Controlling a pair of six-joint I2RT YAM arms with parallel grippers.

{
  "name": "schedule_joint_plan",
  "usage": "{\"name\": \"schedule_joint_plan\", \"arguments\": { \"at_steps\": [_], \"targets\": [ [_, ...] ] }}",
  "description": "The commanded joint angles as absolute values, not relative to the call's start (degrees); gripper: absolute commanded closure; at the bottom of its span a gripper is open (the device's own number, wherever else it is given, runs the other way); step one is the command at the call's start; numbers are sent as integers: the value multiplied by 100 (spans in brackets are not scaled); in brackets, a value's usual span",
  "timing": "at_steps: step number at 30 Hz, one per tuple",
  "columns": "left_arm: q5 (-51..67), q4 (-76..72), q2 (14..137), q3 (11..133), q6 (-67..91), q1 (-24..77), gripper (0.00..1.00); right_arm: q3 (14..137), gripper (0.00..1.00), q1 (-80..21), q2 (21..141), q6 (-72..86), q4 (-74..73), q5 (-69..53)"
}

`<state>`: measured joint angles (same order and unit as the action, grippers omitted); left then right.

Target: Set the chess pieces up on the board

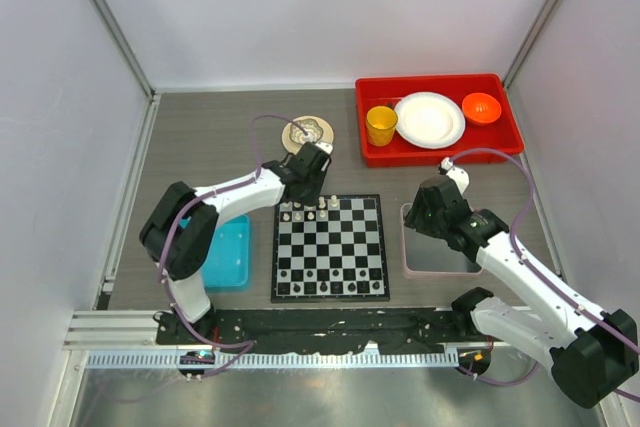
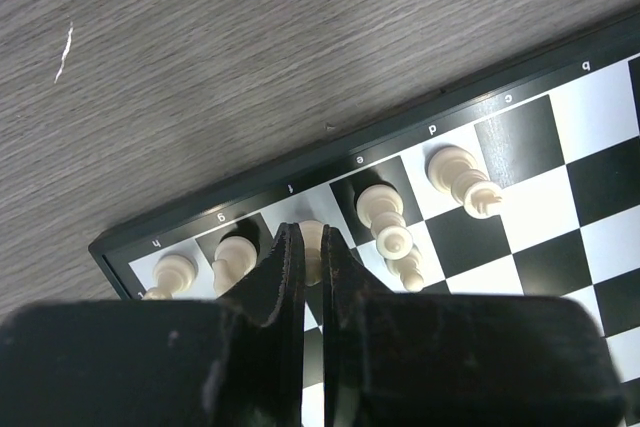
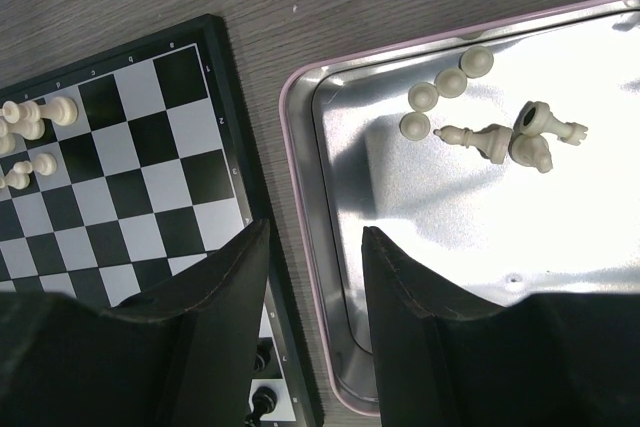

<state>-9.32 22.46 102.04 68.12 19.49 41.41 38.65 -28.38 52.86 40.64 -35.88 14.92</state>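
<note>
Left wrist view: the left gripper (image 2: 310, 245) fills the bottom edge, jaws closed, with a cream piece (image 2: 312, 234) right at their tips on the board's (image 2: 560, 207) edge row. Pinched or only touched, I cannot tell. More cream figures stand on either side.

Right wrist view shows what that one cannot. The right gripper (image 3: 315, 237) has its jaws standing apart over the seam between board and silver tray (image 3: 300, 147). Loose chess pieces (image 3: 480, 132) lie in the tray's upper part.

Top view: the board sits at centre frame on the surface (image 1: 200, 147), with the tray just right of it.
</note>
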Motion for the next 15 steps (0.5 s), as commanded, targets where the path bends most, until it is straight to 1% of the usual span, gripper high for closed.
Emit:
{"name": "schedule_joint_plan", "arguments": {
  "at_steps": [1,2,5,15],
  "targets": [
    [-914,2022,10257,6838,2021,4166,89,3867,52,-2830,5194,3990,-3586,1626],
    [-923,2021,10248,6838,2021,4166,84,3858,52,-2830,5194,3999,-3586,1617],
    [-958,1995,10239,6829,2022,4166,79,3850,52,-2830,5185,3990,-3595,1626],
    [-1020,2039,10318,6899,2013,4166,79,3858,52,-2830,5229,3973,-3586,1652]
  ]
}}
